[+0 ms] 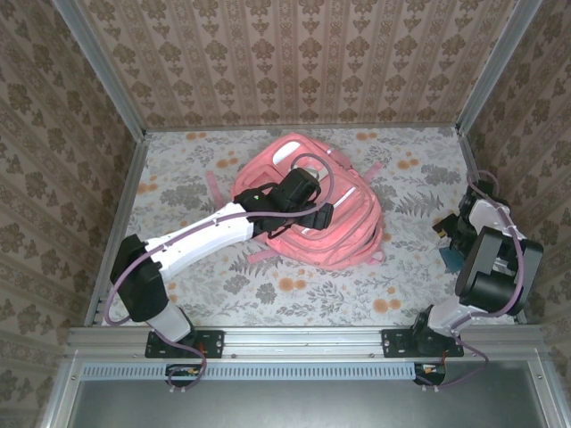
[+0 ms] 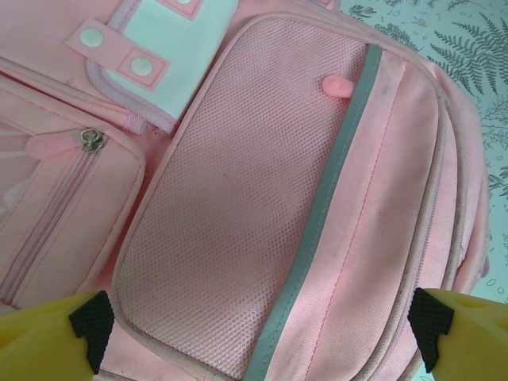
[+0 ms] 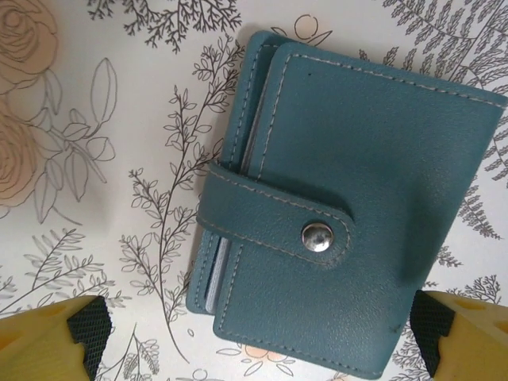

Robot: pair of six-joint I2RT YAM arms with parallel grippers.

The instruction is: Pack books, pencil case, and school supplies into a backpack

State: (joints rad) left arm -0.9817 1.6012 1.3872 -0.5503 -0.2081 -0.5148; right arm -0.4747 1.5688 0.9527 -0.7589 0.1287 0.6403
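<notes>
I see my left arm (image 1: pixel 192 239) as a white link between black joint housings, with a mauve cable (image 1: pixel 111 294) looping along it from the black base. My right arm (image 1: pixel 489 259) is built alike: black motor blocks, a white segment, a thin mauve lead. The left pincer (image 2: pixel 262 333) and right pincer (image 3: pixel 254 333) have yellow fingers (image 2: pixel 32 341) with black textured pads (image 2: pixel 91 321).

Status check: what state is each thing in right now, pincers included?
backpack: lying flat, small front pocket zipped shut.
teal booklet: closed, snap strap fastened, flat on the table.
left pincer: open, empty, over the backpack.
right pincer: open, empty, over the teal booklet.
</notes>
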